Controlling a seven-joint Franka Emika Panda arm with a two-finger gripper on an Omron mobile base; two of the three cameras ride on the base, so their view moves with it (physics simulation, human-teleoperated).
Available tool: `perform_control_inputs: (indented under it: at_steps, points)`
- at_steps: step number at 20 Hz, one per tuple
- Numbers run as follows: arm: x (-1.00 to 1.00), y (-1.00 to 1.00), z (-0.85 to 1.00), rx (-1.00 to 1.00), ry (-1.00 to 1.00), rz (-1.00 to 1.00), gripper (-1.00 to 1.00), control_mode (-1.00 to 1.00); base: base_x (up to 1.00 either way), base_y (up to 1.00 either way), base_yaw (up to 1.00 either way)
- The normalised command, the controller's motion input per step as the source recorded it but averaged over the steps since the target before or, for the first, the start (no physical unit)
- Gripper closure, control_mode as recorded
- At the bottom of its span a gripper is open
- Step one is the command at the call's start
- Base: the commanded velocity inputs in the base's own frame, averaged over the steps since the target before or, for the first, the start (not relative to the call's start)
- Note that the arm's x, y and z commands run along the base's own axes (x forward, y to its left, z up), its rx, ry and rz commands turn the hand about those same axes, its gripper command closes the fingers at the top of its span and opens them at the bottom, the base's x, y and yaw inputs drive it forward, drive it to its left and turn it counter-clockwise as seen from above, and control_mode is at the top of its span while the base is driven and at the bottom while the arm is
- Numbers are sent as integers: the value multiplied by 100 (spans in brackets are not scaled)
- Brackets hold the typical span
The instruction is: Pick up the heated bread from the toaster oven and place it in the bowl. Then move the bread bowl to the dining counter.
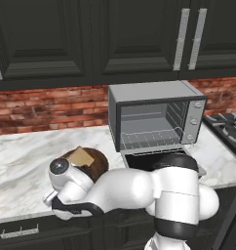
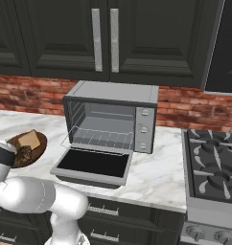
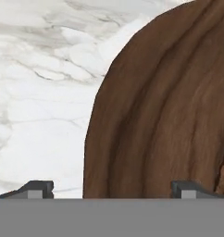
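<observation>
The white grey-veined marble worktop (image 1: 22, 161) carries everything here. On it, toward its right end against the brick wall, stands the grey metal toaster oven (image 1: 156, 117) with its dark glass door dropped flat; its wire rack is bare. About midway between the worktop's front edge and the wall, left of the oven, sits the shallow round dark brown wooden bowl (image 2: 36, 148), and in it lie a flat tan square slice (image 2: 28, 140) and, just beside that, the small dark brown lump of heated bread (image 2: 24, 154).

So I judge the bread step done: the lump is out of the oven and in the bowl. The step in hand is taking hold of the bowl to carry it to the dining counter.

My claw (image 3: 111, 187) hangs low over the bowl's rim, fingers well apart and holding nothing. One fingertip is over bare marble outside the rim, the other over the bowl's inner slope, so the rim runs between them. Next I need to sink until the wall is between the pads, then close firmly and lift level, since both breads lie loose.

The bowl shows ringed wood grain, smooth and sloping; I expect a slippery, thin edge.
</observation>
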Motion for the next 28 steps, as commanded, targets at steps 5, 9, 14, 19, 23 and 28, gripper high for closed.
perform_control_inputs:
  at_steps: [5, 9, 14, 19, 23, 28]
  points:
    - [45, -2, -20, -2, -2, 0, 100, -100, 0, 0, 0]
    - [30, -17, -12, 0, -2, 0, 100, -100, 0, 0, 0]
    - [12, -46, -8, 0, -6, 0, 100, -100, 0, 0, 0]
    - [-4, -69, -1, 0, -15, -2, 100, -100, 0, 0, 0]
    - [-44, -55, 40, 0, -36, 0, 100, -100, 0, 0, 0]
    - [-68, -57, 79, -3, -45, 0, 100, -100, 0, 0, 0]
